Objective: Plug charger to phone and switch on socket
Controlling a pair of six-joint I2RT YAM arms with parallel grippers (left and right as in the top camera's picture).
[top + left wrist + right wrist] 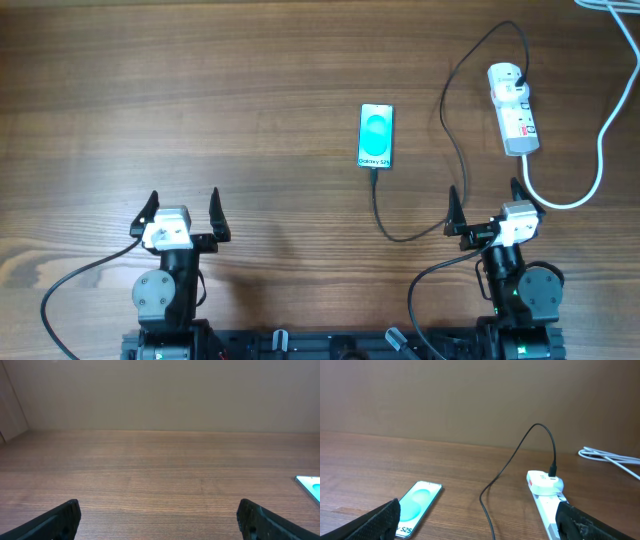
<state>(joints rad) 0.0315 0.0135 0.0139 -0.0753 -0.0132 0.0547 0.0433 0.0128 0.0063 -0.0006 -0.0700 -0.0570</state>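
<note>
**Layout, left to right**

- Left gripper (183, 203): near table edge, at 7 o'clock from table centre. The jaws are spread and hold nothing. The left wrist view shows only bare table (250, 90) between the jaws.
- Phone (376, 135): lies flat, screen up, at 1 o'clock from table centre and well apart from both arms.
- Charger (538, 424): the black cable meets the phone's 6 o'clock edge. It loops toward the right gripper, then arcs up to the white adapter (505, 78). Whether the plug tip is fully seated in the phone cannot be told.
- Right gripper (485, 198): at 4 o'clock from the phone. The jaws are spread and hold nothing. The cable passes just beside its left finger.
- Socket (515, 125): at 12 o'clock from the right gripper. The adapter sits on its far end.
- Thick white cord (565, 206): leaves the socket's near end and loops away toward 2 o'clock.

**Hazards**

- Cable snag: a right-arm advance could catch the nearby loop. This could drag the phone or pull the plug tip out.
- Socket shift: the strip seems to lie loose. An off-centre push on the switch would probably slide or rotate it instead of actuating it.
- Unseated tip: switching on would then give no charge.

**Count**

- Grippers: two
- Phone: one
- Charger cable: one
- Adapter: one
- Socket: one
- White cord: one
</note>
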